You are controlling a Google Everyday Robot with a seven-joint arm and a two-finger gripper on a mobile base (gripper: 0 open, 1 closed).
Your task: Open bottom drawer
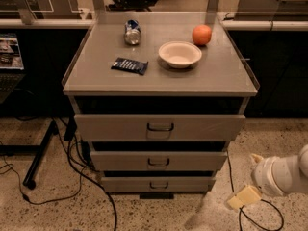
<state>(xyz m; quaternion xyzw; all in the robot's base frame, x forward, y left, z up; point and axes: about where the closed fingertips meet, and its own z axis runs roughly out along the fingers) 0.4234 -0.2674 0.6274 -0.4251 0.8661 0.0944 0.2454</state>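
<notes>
The bottom drawer is the narrowest, lowest grey front of the three in the cabinet. It has a small dark loop handle, and its tray is hidden because it sits pushed in. My gripper is low at the right, beside the cabinet and near the floor, to the right of the bottom drawer and apart from it. Its two cream fingertips stand spread and hold nothing.
The mid-sized drawer and the widest top drawer are above. On the cabinet top are a can, a dark packet, a white bowl and an orange. Cables and a stand leg lie on the floor at the left.
</notes>
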